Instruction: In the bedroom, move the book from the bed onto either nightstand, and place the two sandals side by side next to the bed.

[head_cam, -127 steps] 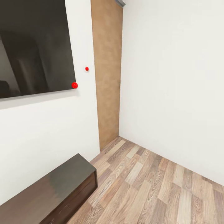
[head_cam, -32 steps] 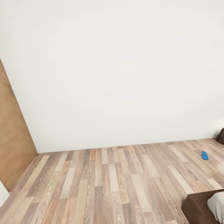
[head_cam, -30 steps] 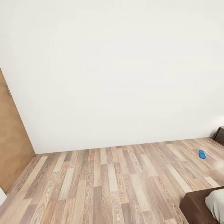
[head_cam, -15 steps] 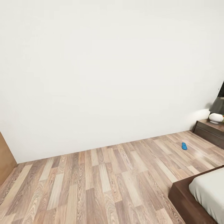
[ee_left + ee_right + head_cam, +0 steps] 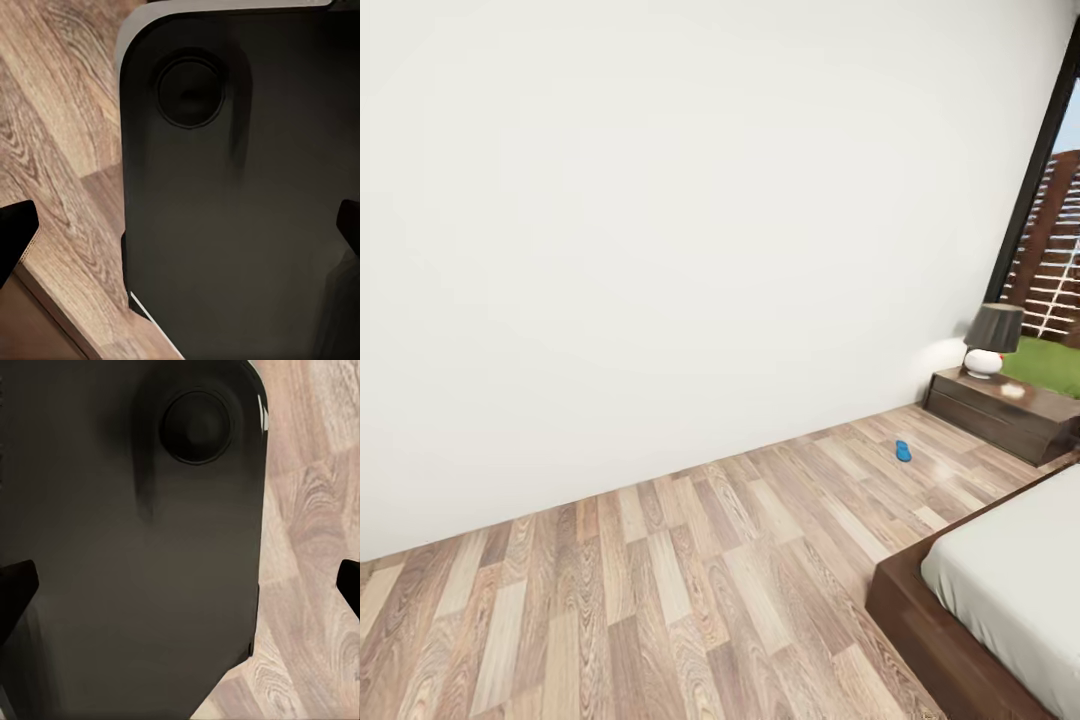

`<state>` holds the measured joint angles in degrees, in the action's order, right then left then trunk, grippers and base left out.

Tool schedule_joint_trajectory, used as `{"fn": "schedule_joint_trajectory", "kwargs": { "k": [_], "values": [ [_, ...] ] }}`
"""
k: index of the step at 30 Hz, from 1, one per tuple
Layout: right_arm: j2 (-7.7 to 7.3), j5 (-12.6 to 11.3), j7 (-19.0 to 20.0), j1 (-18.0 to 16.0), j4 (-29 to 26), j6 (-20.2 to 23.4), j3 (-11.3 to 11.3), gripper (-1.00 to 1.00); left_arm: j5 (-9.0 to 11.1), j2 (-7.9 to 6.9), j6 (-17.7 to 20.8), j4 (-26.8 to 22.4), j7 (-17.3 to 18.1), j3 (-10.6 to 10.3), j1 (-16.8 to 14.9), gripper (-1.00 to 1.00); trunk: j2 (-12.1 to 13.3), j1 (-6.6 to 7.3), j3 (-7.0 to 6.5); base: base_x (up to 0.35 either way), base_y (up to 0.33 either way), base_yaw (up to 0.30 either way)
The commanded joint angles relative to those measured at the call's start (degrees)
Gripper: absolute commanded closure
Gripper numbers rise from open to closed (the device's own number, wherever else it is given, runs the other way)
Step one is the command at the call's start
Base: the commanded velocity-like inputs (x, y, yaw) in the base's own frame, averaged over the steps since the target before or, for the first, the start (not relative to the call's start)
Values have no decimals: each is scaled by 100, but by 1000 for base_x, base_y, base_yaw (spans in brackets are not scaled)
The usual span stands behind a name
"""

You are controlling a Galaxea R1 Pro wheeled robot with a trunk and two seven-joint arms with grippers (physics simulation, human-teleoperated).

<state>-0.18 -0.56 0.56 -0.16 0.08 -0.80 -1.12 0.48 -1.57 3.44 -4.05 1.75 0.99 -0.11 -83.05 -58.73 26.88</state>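
One bright blue sandal [image 5: 902,451] lies flat on the wood floor by the far wall, a short way before the nightstand [image 5: 985,415]. The nightstand is dark wood and carries a lamp [image 5: 990,340] with a black shade and white base. At the lower right is a corner of the bed [image 5: 1020,580], a light-grey mattress on a dark wooden frame. The book is out of view. In the wrist views my left gripper [image 5: 180,232] and right gripper [image 5: 180,585] are open, fingertips far apart, with nothing between them.
A plain white wall [image 5: 660,200] runs along the far side of the wood floor [image 5: 660,580]. A dark-framed window [image 5: 1050,200] with a fence and grass outside stands behind the nightstand. Both wrist views look onto my own dark body [image 5: 240,187], with floor beside it.
The head view has swung to the right: the TV, cabinet and brown door have left the picture, and the sandal, bed corner, nightstand and lamp have come in. Nothing itself moved.
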Motion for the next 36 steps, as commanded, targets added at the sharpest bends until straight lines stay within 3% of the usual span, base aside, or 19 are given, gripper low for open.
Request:
{"fn": "schedule_joint_trajectory", "kwargs": {
  "k": [1,16,36],
  "values": [
    [0,-6,6,-2,1,-8,-11,-100,5,-1,36,-15,18,11,2,-100,-2,0,5,0,17,-282],
    [-1,0,6,-2,1,-8,-11,-100,5,-1,28,-16,18,13,2,-100,-2,0,5,0,17,-282],
    [-5,3,6,-2,1,-8,-11,-100,5,-1,25,-16,18,12,2,-100,-2,0,5,59,103,-282]
  ]
}}
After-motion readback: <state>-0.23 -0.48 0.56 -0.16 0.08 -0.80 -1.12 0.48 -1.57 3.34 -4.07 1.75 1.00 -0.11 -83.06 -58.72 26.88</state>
